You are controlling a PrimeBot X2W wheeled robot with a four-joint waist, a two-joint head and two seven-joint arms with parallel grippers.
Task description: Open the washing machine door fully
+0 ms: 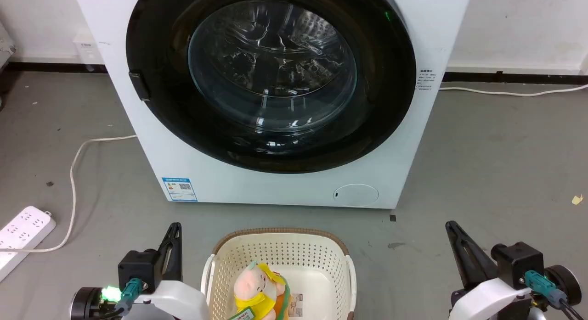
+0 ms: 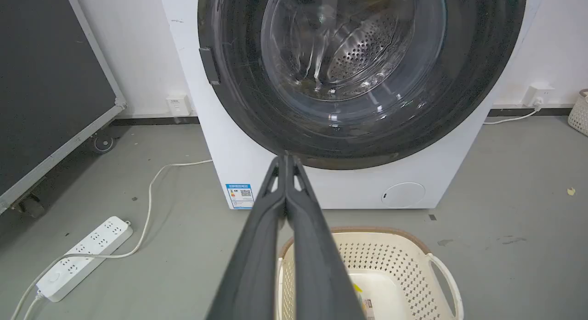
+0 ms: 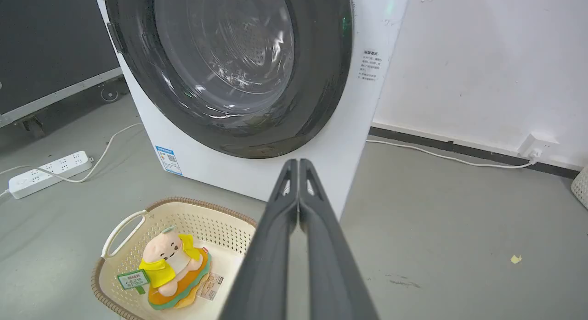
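Washing machine door (image 1: 271, 76): sat closed, flush in the white washer front, straight ahead beyond the basket (image 1: 280, 232) on the floor. Left gripper (image 1: 175, 228) and right gripper (image 1: 450, 226): hung low at either side, fingers pressed together, holding nothing, well apart from the door. Judged the very start, reach not yet begun. Next called for: parting one gripper's fingers, reaching the dark tab (image 1: 139, 86) on the door's left edge, probably the pull, then swinging outward.

I see a glossy black rim and clear glass on the round washing machine door (image 1: 271, 81); the boxy washer body (image 1: 257, 187) is white. The cream plastic basket (image 1: 280, 253) is hole-dotted and brown-rimmed, the plush toy (image 1: 255, 285) pink and yellow, the concrete floor (image 1: 482, 173) grey.
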